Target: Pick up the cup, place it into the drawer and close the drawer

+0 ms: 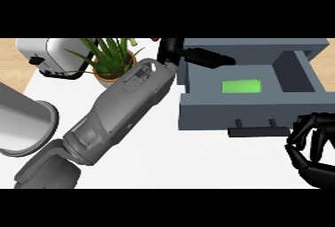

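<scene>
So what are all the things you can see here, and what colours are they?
Drawer: one, grey-blue, pulled open, upper right, black handle at its front.
Toaster: one, silver and black, upper left.
Potted plant: one, green leaves, brown pot, beside the toaster.
Metal container: one, grey, left edge; I cannot tell what it is.
Counter: one, white.
Cup: one, bright green, on the drawer's floor.
Left hand: black, over the drawer's left wall.
Right hand: black, curled, lower right.

one open drawer (196, 113), one potted plant (110, 60), one toaster (42, 55), two hands (196, 55)
</scene>
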Robot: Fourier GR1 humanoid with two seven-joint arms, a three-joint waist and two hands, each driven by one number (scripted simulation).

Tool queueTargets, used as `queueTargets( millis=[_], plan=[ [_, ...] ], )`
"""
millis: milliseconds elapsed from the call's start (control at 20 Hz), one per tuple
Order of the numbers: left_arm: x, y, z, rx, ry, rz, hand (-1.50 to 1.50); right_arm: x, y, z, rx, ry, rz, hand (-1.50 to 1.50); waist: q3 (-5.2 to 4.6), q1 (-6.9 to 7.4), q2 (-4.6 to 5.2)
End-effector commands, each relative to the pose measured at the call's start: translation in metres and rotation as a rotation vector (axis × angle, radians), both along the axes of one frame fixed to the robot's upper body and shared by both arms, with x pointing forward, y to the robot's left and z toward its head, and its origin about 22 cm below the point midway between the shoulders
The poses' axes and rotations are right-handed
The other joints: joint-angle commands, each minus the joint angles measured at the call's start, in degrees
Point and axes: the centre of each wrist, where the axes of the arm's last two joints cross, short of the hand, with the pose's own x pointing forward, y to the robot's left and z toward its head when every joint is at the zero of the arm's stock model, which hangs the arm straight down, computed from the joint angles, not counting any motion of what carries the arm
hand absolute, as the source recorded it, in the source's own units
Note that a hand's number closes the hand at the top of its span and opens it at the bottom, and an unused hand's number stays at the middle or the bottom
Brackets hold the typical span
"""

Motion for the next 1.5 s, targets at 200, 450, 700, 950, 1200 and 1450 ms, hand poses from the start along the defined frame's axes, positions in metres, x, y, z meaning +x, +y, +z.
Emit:
queueTargets(
  millis=[200, 450, 700, 950, 1200, 1450],
  plan=[
    [-0.003, 0.047, 0.012, -0.040, 0.006, 0.042, -1.50, -0.014, 0.024, -0.006, -0.194, 0.003, -0.070, 1.50, -0.02, 1.63, -0.47],
    [-0.007, 0.103, 0.022, -0.079, 0.027, 0.058, -1.50, -0.003, 0.032, -0.024, -0.267, -0.004, -0.132, 1.50, 0.00, 2.24, -0.47],
    [-0.033, 0.132, -0.009, -0.111, 0.053, 0.070, -1.50, 0.028, 0.042, -0.027, -0.403, -0.031, -0.143, 1.50, 0.00, 2.71, -0.27],
    [-0.033, 0.169, 0.000, -0.136, 0.049, 0.076, -1.50, 0.051, 0.063, -0.059, -0.677, -0.040, -0.124, 1.50, -0.01, 3.47, 0.10],
    [-0.056, 0.203, -0.036, -0.129, 0.056, 0.087, -1.50, 0.079, 0.080, -0.089, -0.822, -0.072, -0.139, 1.50, 0.00, 3.14, 0.31],
    [-0.072, 0.229, -0.024, -0.127, 0.045, 0.116, -1.50, 0.106, 0.081, -0.131, -0.901, -0.084, -0.125, 1.50, 0.05, 2.75, 0.24]
  ],
)
